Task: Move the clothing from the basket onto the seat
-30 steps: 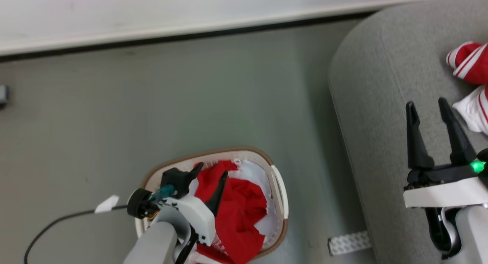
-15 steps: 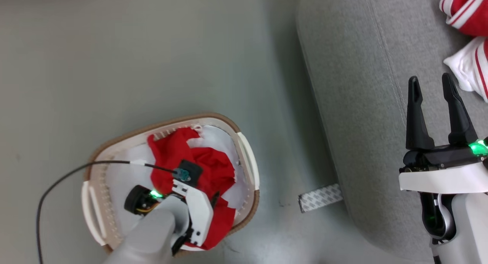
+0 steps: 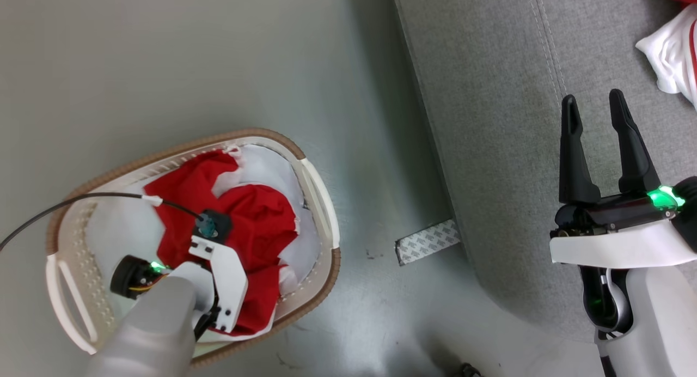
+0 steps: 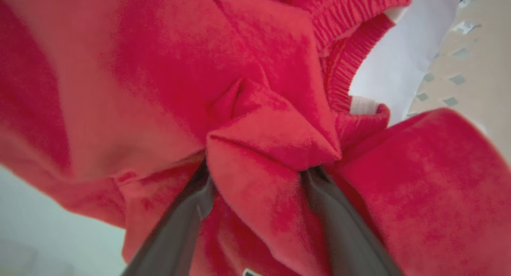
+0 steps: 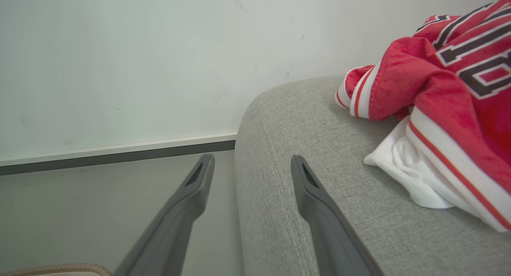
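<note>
**Grasp prepared, not yet made**

Head view: The basket [image 3: 179, 145] stands on the floor [image 3: 218, 66], left of the seat [image 3: 490, 121]. The clothing [image 3: 256, 219] lies heaped inside it over a pale lining cloth [image 3: 267, 162]. The left forearm [image 3: 158, 322] reaches down into the heap. The right end effector [image 3: 592, 97] hangs over the seat, fingers apart and empty. Another garment [image 3: 667, 61] lies on the seat at the far right.

Left wrist view: The left end effector [image 4: 257, 176] has its fingers [image 4: 187, 220] apart, straddling a raised fold of red fabric. Nothing is clamped.

Right wrist view: The numbered garment lies just right of the parted fingers, untouched.

Assessment: The step in hand appears to be the grasp. The fingers should close squarely on the fold, deep enough to take several layers and clear of the lining cloth. The load should rise above the rim before it is carried right.
</note>
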Robot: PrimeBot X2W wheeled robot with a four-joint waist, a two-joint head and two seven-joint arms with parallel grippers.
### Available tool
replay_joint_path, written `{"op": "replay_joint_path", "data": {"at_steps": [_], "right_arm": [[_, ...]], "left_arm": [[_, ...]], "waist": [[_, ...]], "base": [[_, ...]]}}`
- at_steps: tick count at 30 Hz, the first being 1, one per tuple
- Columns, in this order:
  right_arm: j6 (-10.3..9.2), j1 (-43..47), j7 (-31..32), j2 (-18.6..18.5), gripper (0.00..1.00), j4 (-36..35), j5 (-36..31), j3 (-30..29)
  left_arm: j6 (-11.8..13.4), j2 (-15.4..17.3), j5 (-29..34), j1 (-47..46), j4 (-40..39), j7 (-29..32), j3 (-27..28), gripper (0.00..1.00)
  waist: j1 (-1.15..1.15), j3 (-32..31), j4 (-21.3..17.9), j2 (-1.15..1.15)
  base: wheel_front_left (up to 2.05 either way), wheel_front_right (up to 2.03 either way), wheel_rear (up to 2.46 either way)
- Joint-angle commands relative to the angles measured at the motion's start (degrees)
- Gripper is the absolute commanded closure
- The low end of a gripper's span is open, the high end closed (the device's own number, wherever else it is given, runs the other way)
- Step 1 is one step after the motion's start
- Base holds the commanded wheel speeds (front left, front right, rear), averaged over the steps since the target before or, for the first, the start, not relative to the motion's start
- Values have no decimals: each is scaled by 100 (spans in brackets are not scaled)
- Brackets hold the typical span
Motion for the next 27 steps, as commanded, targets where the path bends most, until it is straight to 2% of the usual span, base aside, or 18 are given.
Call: {"op": "replay_joint_path", "data": {"at_steps": [1, 2, 3, 4, 12, 18, 27], "right_arm": [[-15, -89, 2, 24, 0, 15, 59, 14], [-15, -96, 2, 25, 0, 28, 62, 20], [-15, -101, 2, 29, 0, 46, 60, 23], [-14, -104, 2, 32, 0, 65, 57, 24], [-15, -78, 2, 31, 0, 150, 58, 27], [-14, 144, 2, 9, 0, 275, -78, -6], [-14, 567, 2, -324, 0, 493, -148, 153]], "left_arm": [[12, 35, -69, -17, 33, 23, 9, 7], [13, 39, -82, -16, 35, -2, 1, 58], [12, 36, -112, -13, 36, -48, -3, 92], [12, 21, -150, 7, 39, -85, -10, 100], [11, -175, -458, 221, -65, -517, -98, 100], [11, -401, -860, 598, -279, -990, -200, 100], [11, -609, -1730, 1202, -905, -1718, -420, 100]], "waist": [[-1, 53, -47, 0], [-1, 57, -50, 0], [-1, 51, -49, 0], [-1, 32, -42, 0], [-1, -559, 108, 0], [-1, -1511, 362, 0], [-1, -2922, 781, 0]], "base": [[0, 0, 0], [0, 0, 0], [0, 0, 0], [0, 0, 0], [0, 0, 0], [0, 0, 0], [0, 0, 0]]}}
